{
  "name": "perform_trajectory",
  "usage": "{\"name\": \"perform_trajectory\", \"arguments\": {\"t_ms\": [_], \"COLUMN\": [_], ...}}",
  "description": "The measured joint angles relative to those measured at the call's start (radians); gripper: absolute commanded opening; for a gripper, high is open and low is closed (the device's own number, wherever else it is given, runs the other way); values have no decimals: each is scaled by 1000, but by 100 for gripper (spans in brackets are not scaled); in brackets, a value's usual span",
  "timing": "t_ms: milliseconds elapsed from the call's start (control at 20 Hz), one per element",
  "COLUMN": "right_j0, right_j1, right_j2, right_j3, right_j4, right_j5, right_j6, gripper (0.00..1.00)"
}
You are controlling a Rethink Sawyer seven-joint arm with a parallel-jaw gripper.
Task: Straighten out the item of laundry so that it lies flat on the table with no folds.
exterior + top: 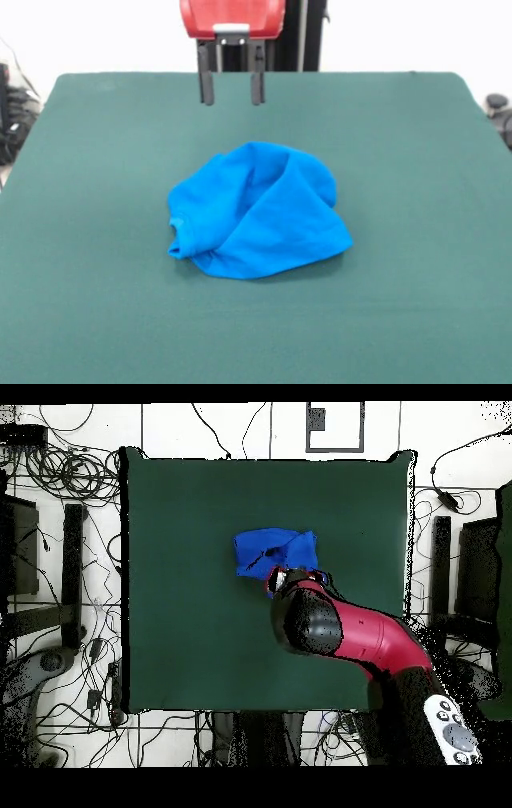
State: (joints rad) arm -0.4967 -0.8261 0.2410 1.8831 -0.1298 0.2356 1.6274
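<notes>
Here gripper (pixel 232 86) hangs above table (pixel 416 304), fingers (pixel 207 86) apart, nothing between them. Blue T-shirt (pixel 256 212) lies below gripper and nearer to camera, not touching it, crumpled in heap with many folds, near table middle. Overhead view: red-black arm (pixel 350 629) covers gripper; T-shirt (pixel 272 550) just beyond arm end.

I see the arm (pixel 370 636) w/ a glossy red shell and a rounded black joint cap; nearer the base there's a grey panel (pixel 452 734) w/ round buttons. Front cam: red wrist housing (pixel 232 18), small grey plate under it, then the gripper (pixel 232 88) w/ two straight dark fingers (pixel 207 76).
</notes>
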Motion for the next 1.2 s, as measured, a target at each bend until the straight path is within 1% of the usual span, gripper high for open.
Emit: {"name": "perform_trajectory", "arguments": {"t_ms": [150,650,850,900,1200], "right_j0": [0,55,75,77,74], "right_j1": [14,78,123,146,202], "right_j2": [0,-21,-33,-33,-34], "right_j3": [-8,-77,-123,-145,-202], "right_j4": [0,0,0,0,0], "right_j5": [0,0,0,0,0], "right_j6": [0,0,0,0,0], "gripper": [100,100,100,100,100]}}
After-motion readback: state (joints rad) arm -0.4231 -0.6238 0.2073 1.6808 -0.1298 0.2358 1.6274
